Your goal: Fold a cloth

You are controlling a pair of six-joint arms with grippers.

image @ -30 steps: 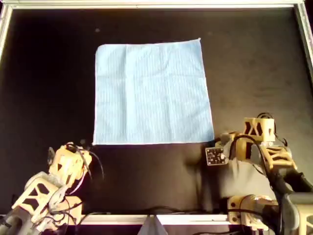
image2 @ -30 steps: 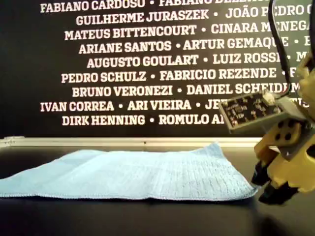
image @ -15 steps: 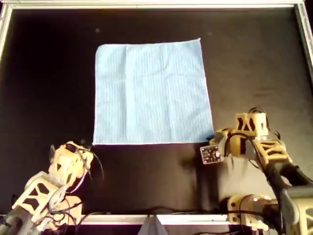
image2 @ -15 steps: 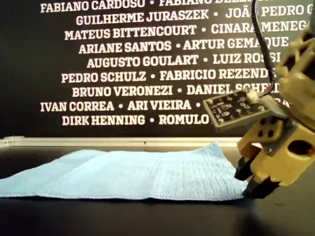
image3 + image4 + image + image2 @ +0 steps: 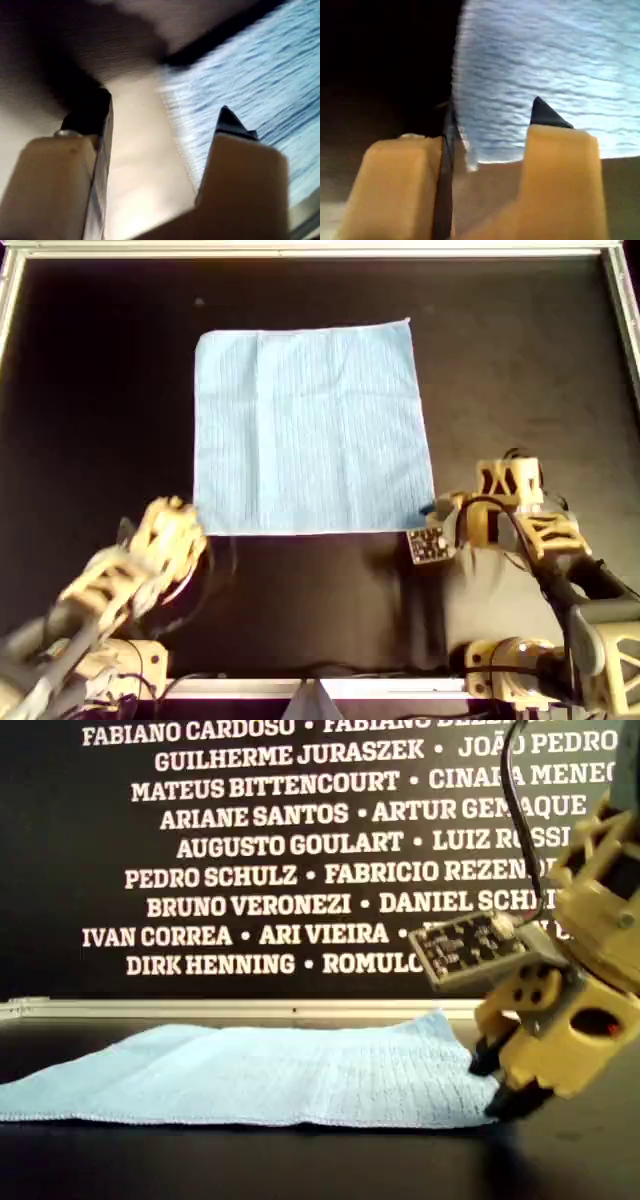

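Cloth [image 5: 310, 430] of thin sky-blue fabric lies spread flat and unfolded on the black tabletop [image 5: 100, 390], a near-square sheet set a little toward the far side in the overhead view, with faint crease lines running along it. In the exterior view the cloth [image 5: 280, 1075] lies low and nearly flat, its near edge running straight across in front of a dark wall [image 5: 300, 840] printed with white names.

My first tool [image 5: 432, 512] is at the cloth's near corner on the overhead view's right. Its jaws are spread. In the first wrist view the tool [image 5: 160, 120] straddles the cloth's [image 5: 260, 85] edge, with one finger over the blue weave and the other over bare surface; the picture is too blurred to tell whether either finger touches. The exterior view shows this tool [image 5: 500, 1082] low at the cloth's corner on that view's right, its dark tips apart, with a small circuit board [image 5: 465, 948] mounted just above it.

My second tool [image 5: 185, 525] is just beside the near corner on the overhead view's left, and the arm behind it is blurred. Its jaws are also spread. In the second wrist view the tool [image 5: 492, 125] has the corner of the cloth [image 5: 535, 60] between its fingers, ungripped.

A pale metal rim [image 5: 300, 250] borders the tabletop's far side.
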